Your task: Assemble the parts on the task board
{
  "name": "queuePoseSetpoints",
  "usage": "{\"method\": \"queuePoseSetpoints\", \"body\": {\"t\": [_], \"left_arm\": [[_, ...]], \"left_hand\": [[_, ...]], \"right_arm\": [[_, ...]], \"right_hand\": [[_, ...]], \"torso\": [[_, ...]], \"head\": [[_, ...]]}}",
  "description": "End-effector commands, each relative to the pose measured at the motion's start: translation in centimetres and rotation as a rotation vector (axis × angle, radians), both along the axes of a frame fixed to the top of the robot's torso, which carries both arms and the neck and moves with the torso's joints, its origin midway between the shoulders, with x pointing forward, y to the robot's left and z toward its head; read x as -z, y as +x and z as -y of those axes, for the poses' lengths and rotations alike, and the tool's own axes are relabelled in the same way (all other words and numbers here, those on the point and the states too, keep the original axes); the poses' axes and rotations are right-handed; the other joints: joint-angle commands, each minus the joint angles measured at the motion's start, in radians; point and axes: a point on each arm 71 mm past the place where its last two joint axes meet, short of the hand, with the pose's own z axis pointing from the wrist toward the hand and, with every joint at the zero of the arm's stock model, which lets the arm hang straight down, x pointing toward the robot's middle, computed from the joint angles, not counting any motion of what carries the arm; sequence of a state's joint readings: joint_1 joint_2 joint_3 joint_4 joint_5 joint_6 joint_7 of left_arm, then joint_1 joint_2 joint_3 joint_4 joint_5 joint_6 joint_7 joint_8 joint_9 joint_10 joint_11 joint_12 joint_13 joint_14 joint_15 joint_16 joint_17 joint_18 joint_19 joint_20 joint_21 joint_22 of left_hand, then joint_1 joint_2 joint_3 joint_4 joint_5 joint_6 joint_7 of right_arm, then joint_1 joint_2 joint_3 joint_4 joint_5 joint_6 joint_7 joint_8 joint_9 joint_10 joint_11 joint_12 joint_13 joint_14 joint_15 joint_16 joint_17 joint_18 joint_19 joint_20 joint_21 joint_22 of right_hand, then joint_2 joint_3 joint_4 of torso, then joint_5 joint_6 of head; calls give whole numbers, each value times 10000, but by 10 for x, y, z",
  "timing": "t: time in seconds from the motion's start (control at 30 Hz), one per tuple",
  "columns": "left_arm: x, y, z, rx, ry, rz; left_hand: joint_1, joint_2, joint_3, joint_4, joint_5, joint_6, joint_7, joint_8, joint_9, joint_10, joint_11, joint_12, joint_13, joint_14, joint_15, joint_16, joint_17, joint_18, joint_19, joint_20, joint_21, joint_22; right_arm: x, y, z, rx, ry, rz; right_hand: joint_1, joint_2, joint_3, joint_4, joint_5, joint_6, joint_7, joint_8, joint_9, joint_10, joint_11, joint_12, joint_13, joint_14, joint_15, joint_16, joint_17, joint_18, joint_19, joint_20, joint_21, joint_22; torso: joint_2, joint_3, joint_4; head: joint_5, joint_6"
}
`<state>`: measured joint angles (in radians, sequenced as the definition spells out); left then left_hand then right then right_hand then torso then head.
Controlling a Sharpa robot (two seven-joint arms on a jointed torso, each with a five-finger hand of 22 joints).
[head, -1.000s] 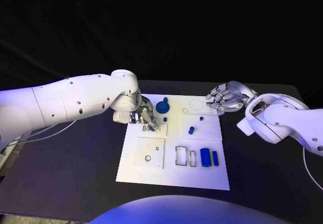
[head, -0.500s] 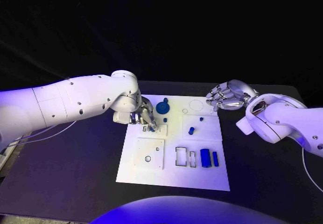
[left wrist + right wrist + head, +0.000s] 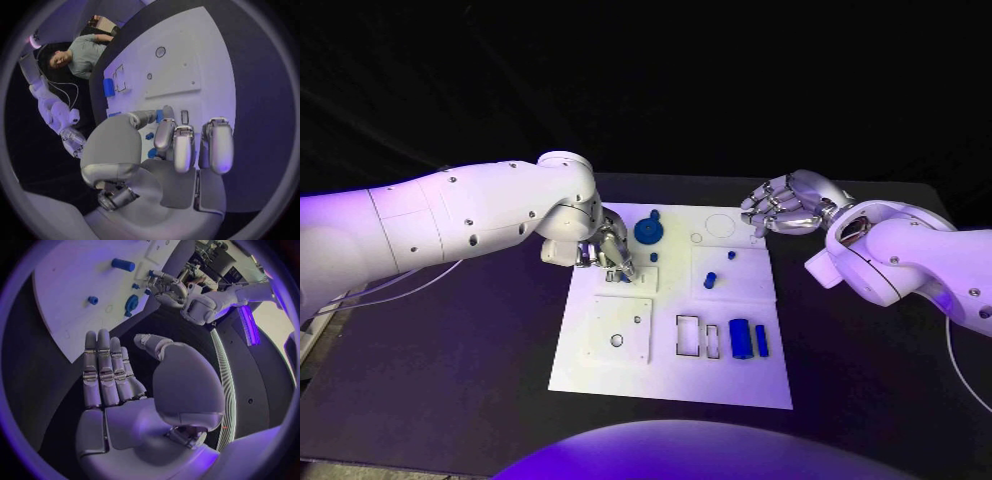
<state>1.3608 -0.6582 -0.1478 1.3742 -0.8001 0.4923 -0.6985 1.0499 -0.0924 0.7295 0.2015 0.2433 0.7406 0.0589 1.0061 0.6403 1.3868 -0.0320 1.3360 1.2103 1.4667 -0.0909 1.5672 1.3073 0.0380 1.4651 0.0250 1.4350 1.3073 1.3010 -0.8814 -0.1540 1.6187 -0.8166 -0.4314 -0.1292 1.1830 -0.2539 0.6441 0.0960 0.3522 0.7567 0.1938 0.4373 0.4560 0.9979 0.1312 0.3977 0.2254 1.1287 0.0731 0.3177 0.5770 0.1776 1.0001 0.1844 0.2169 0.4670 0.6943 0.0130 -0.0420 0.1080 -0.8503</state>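
The white task board (image 3: 678, 310) lies mid-counter (image 3: 444, 380), carrying blue parts: a round disc part (image 3: 648, 230) near its far edge, small pegs (image 3: 710, 279) at centre, and two blocks (image 3: 747, 338) toward its near right. The left hand (image 3: 610, 250) rests over the board's far left, pinching a small blue part (image 3: 160, 116) between thumb and fingertips. The right hand (image 3: 783, 207) hovers beside the far right corner, fingers apart, holding nothing.

Black surface (image 3: 459, 380) runs under everything, bare dark top showing wide at nine o'clock and down toward six. A thin pale cable (image 3: 401, 285) trails across it at nine o'clock, curving off toward the edge. On the far side, at three o'clock, another thin cable (image 3: 956, 365) hangs down past the surface.
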Motion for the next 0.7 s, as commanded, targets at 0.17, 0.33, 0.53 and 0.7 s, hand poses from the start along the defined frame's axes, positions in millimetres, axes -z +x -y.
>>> {"method": "queuePoseSetpoints", "body": {"t": [0.17, 0.33, 0.53, 0.7], "left_arm": [[0, -2, 3, 118, -12, -155], [0, -2, 3, 83, -34, -136], [0, -1, 3, 47, -43, -113], [1, 0, 4, 19, -40, -97]], "left_hand": [[-24, 91, 1959, -2011, 55, 170, -218, 1, -9, 46, -4, 37, 8, 1041, 63, 36, 2635, -58, 322, 37, 1, 2138], [-33, 93, 1960, -2016, 61, 174, -219, 2, -9, 51, -5, 42, 16, 1041, 62, 36, 2635, -58, 321, 36, -2, 2138], [-43, 95, 1960, -2020, 66, 175, -219, 2, -9, 43, -5, 31, -1, 1041, 62, 36, 2635, -57, 319, 36, -6, 2137], [-306, 86, 1817, -2086, 458, 178, -219, -20, -13, 11, -2, -51, -102, 1041, 63, 36, 2635, -51, 303, 35, -43, 2135]], "right_arm": [[1, -1, -2, -157, 6, -93], [2, -1, -2, -189, -19, -165], [2, -1, -2, -211, -22, -197], [2, -1, -2, -225, -25, -219]], "right_hand": [[-112, -6, -19, -65, 42, -119, 48, 45, -55, 49, 28, -99, -104, -36, 55, -122, -34, 40, -16, 67, -121, -93], [-103, 5, -29, -85, 39, -151, 66, 45, -90, 29, 49, -161, -195, -59, 76, -219, -56, 39, -41, 91, -207, -185], [-97, 14, -35, -95, 40, -162, 75, 49, -108, 16, 60, -194, -245, -74, 89, -273, -68, 39, -53, 105, -255, -237], [-122, -10, -73, -96, 28, -207, 95, 40, -137, -3, 82, -232, -309, -93, 112, -342, -81, 39, -61, 126, -315, -306]], "torso": [[-2, 6, -6], [4, 3, -6], [5, 8, -8], [2, 7, -2]], "head": [[5, 11], [-3, 20], [-2, 1], [-8, 10]]}}
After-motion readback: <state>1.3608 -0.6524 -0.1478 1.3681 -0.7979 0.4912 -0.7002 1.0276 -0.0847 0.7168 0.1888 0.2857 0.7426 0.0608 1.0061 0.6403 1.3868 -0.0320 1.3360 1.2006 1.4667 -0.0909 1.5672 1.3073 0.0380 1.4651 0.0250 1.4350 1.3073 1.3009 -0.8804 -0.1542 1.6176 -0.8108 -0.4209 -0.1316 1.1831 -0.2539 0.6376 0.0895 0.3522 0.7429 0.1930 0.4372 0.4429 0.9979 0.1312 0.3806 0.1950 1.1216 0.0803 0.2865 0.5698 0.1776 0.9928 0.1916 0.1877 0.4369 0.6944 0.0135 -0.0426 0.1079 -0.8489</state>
